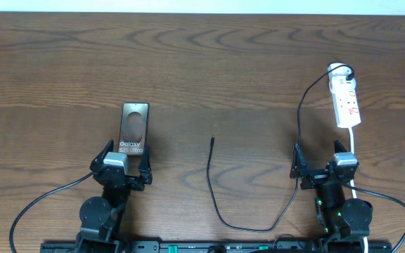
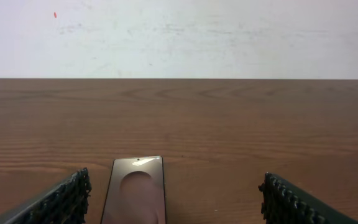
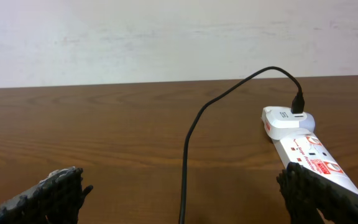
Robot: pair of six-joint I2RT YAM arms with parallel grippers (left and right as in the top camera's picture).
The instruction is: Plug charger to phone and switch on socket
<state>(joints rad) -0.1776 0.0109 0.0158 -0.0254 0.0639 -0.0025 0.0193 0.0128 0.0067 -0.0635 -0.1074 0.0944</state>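
Phone (image 1: 133, 128) flat, brownish screen, white lettering; charger (image 1: 207, 172) thin, black; left hand (image 1: 126, 150), right hand (image 1: 320, 156) spread, empty.

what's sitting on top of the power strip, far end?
A white plug sits on the socket at its far end, the black charger cable running into it. What lies beneath the plug is covered.

Overhead looks down; low left wrist shares phone (image 1: 133, 128).
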